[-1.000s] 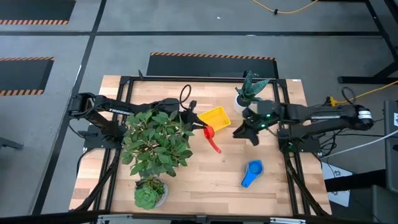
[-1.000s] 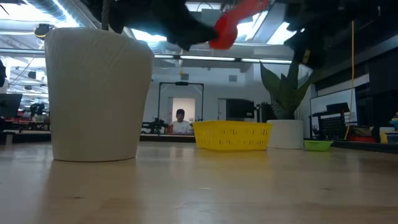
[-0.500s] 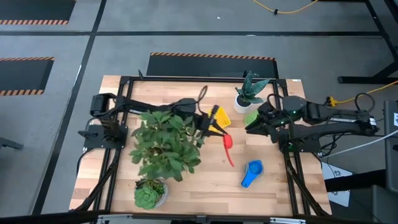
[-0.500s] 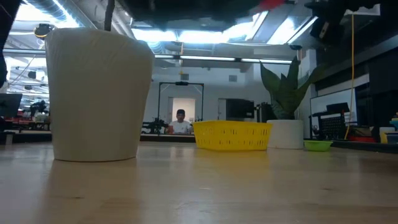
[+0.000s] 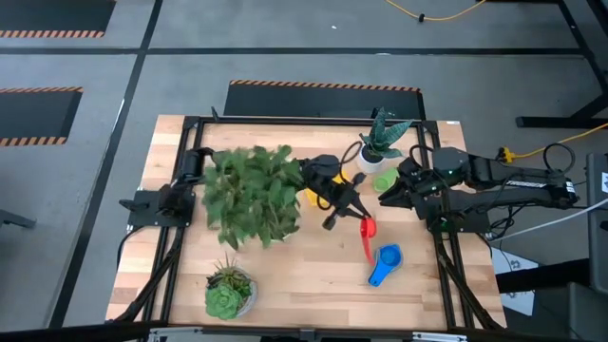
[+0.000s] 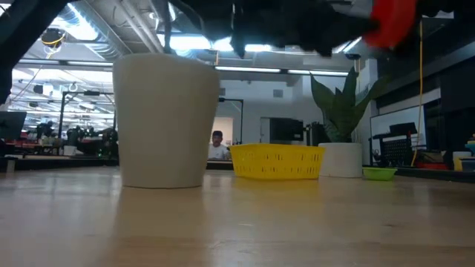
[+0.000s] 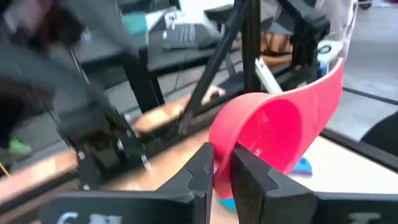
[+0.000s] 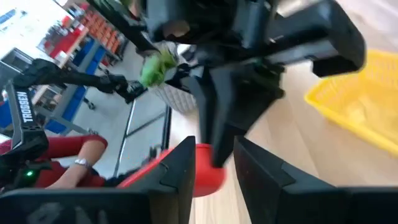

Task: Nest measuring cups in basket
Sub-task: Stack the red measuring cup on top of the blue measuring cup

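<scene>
The orange-red measuring cup (image 5: 366, 234) hangs in my left gripper (image 5: 348, 215) over the table's middle, right of the yellow basket (image 5: 312, 198), which the left arm partly covers. The low view shows the basket (image 6: 277, 161) standing on the table. A blue cup (image 5: 385, 262) lies on the wood near the right side. The green cup (image 5: 385, 180) sits beside a white pot. My right gripper (image 5: 388, 197) is open, just by the green cup and touching nothing. Yellow and light blue cups do not show plainly. My left gripper (image 7: 222, 157) pinches the orange-red cup by its bowl's rim (image 7: 225, 144), on the side away from the handle (image 7: 329, 87). The cup is lifted clear of the table, its mouth turned toward the wrist camera and its handle pointing away from the fingers.
A large leafy plant (image 5: 252, 195) in a white pot (image 6: 165, 122) stands left of the basket under the left arm. A small succulent (image 5: 228, 294) sits at the near left. A snake plant in a white pot (image 5: 375, 150) stands at the far right. Bare wood lies around the blue cup.
My left gripper has carried the orange-red cup from beside the basket toward the table's right and a little nearer, to just above the blue cup. The leafy plant's pot has slid toward the basket. My right gripper drew back toward the right edge, then kept still.
</scene>
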Robot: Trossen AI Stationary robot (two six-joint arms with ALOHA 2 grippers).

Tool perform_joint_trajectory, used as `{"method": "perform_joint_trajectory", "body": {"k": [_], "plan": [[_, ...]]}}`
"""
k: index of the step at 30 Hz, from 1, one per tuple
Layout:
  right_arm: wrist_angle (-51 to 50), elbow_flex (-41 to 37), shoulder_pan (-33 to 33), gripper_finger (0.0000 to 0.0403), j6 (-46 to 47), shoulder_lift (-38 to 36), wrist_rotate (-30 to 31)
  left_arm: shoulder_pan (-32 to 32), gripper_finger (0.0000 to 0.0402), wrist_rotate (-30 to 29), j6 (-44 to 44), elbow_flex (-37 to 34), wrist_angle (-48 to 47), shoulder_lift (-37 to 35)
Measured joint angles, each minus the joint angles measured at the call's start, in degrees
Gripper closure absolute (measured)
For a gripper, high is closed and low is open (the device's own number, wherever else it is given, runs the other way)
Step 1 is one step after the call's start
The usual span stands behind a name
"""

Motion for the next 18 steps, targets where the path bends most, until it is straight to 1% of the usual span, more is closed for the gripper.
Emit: {"method": "perform_joint_trajectory", "body": {"k": [5, 11, 14, 18], "plan": [[-5.8, 0.0, 0.0, 0.0289, 0.0, 0.0, 0.0, 0.0, 0.0367, -0.7, -0.2, 0.0, -0.4, 2.9], [-6.9, 0.0, 0.0, 0.0289, 0.1, 0.0, 0.0, 0.0, 0.0367, -1.5, 0.1, 0.1, -1.1, 3.3], [-6.9, 0.0, 0.0, 0.0289, 0.1, 0.0, 0.0, 0.0, 0.0361, -4.9, 0.1, 0.1, -1.3, 3.4], [-6.9, 0.0, 0.0, 0.0289, 0.8, 0.0, 0.0, 0.3, 0.0364, -11.5, 0.1, 0.1, -1.3, 3.3]]}}
